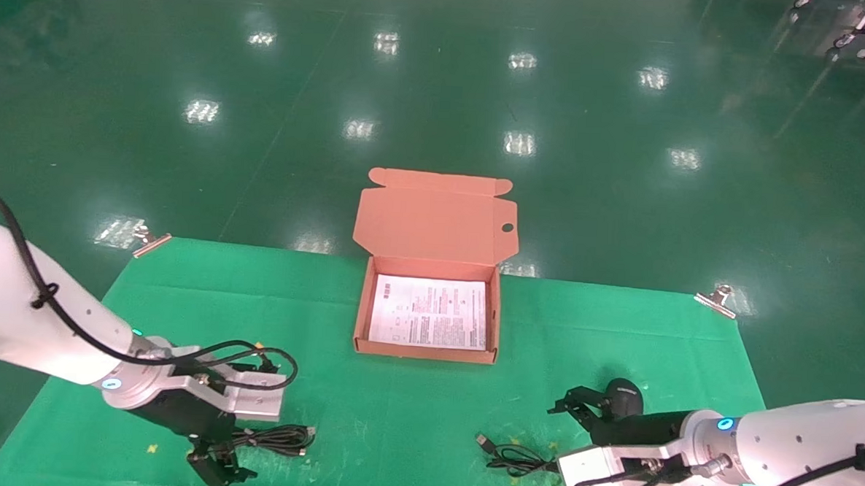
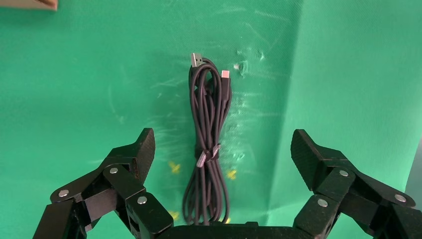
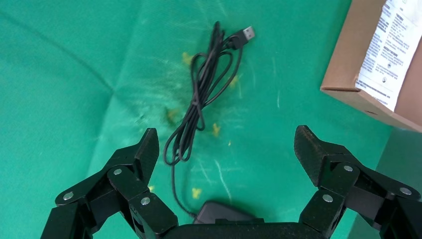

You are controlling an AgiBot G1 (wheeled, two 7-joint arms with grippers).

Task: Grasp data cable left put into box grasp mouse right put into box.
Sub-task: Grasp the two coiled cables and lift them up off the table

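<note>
Status: nothing packed yet. The box (image 1: 430, 301) sits open at mid tabletop (image 1: 603, 338), lid flap up, holding only a printed sheet (image 1: 429, 312). Both items are outside it, so 2 picks and 2 placements remain.

Cable (image 2: 208, 144): lies on the tabletop near my left side, a narrow bundle tied at mid-length, plug ends pointing away from my wrist. My left pincer (image 2: 221, 149) hangs low over it, spread wide, fingers on either side of the bundle and not touching it. My judgement: pre-grasp for the 1st pick; next req. is to descend and close across the bundle near the tie.

Mouse (image 1: 621, 397): rests on the tabletop near my right side, well apart from the box. Its cord (image 3: 201, 107) trails in loose loops, USB plug toward the box. My right pincer (image 3: 226, 147) is spread, empty, held over the mouse and cord; in the wrist view only the mouse's edge shows at my palm.

Pose: both forearms reach in low from the near corners, wrists angled down at the tabletop. Risk: the loose cord may drag or snag on the box wall during transfer
</note>
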